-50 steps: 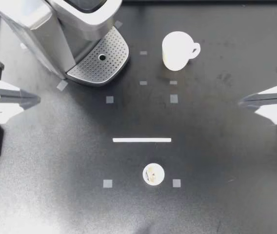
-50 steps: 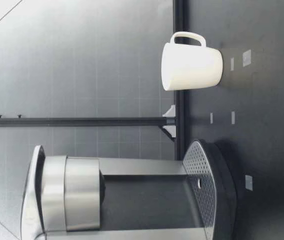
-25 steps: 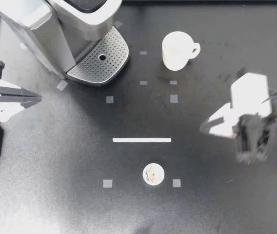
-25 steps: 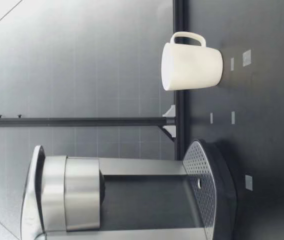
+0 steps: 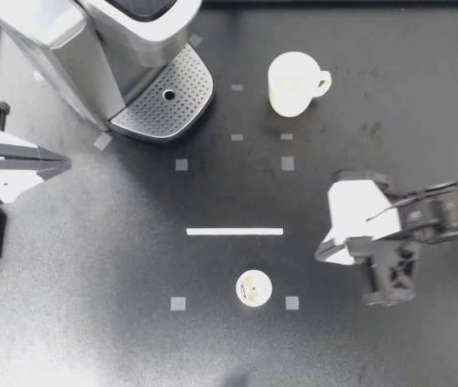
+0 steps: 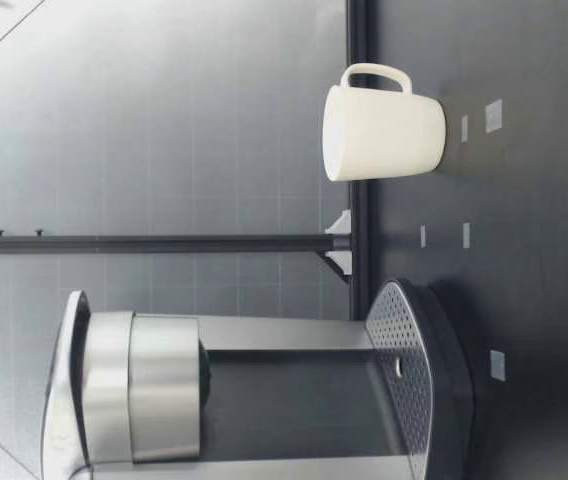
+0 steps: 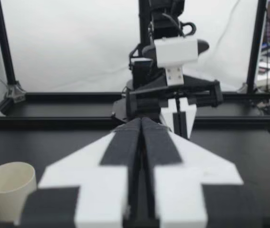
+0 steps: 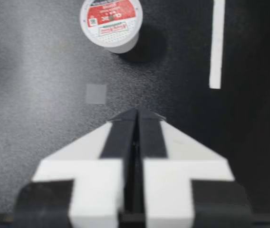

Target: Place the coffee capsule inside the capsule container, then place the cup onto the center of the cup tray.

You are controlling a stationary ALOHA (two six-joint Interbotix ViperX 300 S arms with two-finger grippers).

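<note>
The coffee capsule (image 5: 254, 288) stands on the table near the front, its red and white lid (image 8: 111, 21) facing up. The white cup (image 5: 293, 83) stands upright at the back, to the right of the coffee machine (image 5: 92, 48) and its perforated cup tray (image 5: 164, 101). My right gripper (image 5: 319, 251) hangs shut and empty, to the right of the capsule; in the right wrist view the gripper (image 8: 136, 114) points at the table with the capsule ahead of it. My left gripper (image 5: 61, 164) rests shut and empty at the left edge, its fingers (image 7: 125, 142) pressed together.
A white tape strip (image 5: 235, 231) lies between the capsule and the cup, with small grey tape squares (image 5: 292, 302) around them. In the low view the cup (image 6: 384, 133) stands beside the machine's tray (image 6: 414, 370). A black frame rail (image 5: 334, 3) bounds the table.
My right arm has swung in from the right edge toward the capsule and tilted downward. The left gripper, cup and capsule have stayed where they were.
</note>
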